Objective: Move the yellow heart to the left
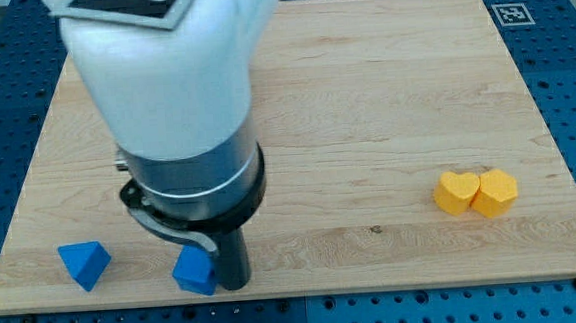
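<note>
Camera view showed the yellow heart (457, 192) low at the view's right, touching a yellow hexagonal block (496, 192). My tip (234, 283), a bare rod holding nothing, stood well apart, just beside a blue block (195, 272), so the push looked unbegun.

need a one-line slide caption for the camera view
Tip beside a blue block at the board's bottom left, far from the yellow heart touching a yellow block.

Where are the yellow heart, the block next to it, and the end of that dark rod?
yellow heart (457, 191), camera view, top face.
yellow-orange block (496, 191), camera view, top face.
my tip (234, 283), camera view, rod's very end.
</note>
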Tool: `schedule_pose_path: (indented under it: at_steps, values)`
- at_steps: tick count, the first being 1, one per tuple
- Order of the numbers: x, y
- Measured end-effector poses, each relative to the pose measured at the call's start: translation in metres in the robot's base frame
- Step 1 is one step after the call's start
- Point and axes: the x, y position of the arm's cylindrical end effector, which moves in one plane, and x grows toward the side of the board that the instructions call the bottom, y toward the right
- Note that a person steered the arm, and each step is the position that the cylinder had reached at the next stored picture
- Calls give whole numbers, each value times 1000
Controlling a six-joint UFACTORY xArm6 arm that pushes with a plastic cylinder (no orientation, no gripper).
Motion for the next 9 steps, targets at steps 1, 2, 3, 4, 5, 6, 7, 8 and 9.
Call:
schedule_pose_path:
  at_steps: [1, 2, 3, 4, 5, 6, 7, 8, 9]
  values:
    - [3, -14]
    - [6, -25]
    - [2, -31]
    - [-3, -51]
    - [-7, -71]
    - [-7, -62]
    - [6, 25]
    - [7, 80]
    - [7, 203]
